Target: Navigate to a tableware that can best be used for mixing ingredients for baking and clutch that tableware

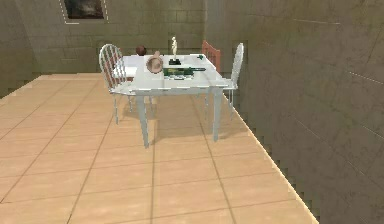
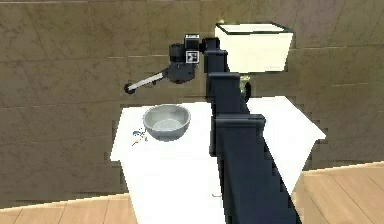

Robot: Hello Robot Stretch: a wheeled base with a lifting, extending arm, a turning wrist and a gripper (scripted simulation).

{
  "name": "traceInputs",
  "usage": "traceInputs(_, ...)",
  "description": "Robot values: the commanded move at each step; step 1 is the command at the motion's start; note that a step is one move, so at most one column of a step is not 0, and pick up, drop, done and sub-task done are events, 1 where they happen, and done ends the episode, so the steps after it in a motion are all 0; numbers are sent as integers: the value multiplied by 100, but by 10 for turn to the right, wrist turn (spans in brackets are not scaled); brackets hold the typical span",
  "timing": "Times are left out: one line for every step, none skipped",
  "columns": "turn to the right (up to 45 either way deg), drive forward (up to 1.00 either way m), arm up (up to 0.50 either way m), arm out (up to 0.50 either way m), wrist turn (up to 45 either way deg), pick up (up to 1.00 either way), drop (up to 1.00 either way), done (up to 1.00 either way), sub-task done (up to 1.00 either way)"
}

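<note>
In the arm side view, the dark arm (image 2: 240, 150) rises from the bottom edge and hides a strip of a small white table (image 2: 295, 140), whose near part is cut off. Left of the arm, a grey metal bowl (image 2: 166, 121) stands upright on that table, with a small bluish thing (image 2: 137, 138) just beside it that is too small for us to name. Above the bowl, the gripper (image 2: 130, 86) points left. Only bare wall lies behind its thin fingers (image 2: 150, 78), so it holds nothing, and we cannot tell how wide they stand. A lamp with a cream shade (image 2: 255, 47) stands behind the arm, its base hidden.

In the forward view, across a tiled floor (image 1: 90, 170), white and reddish-brown chairs (image 1: 113, 65) surround a white dining table (image 1: 175, 88). It bears a round dish (image 1: 155, 64), possibly a bowl, something dark green (image 1: 182, 71) and a pale upright thing (image 1: 173, 45). A framed picture (image 1: 83, 9) is cut off at the top.
</note>
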Motion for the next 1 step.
traceInputs(0, 0, 0, 0, 90, 0, 0, 0, 0)
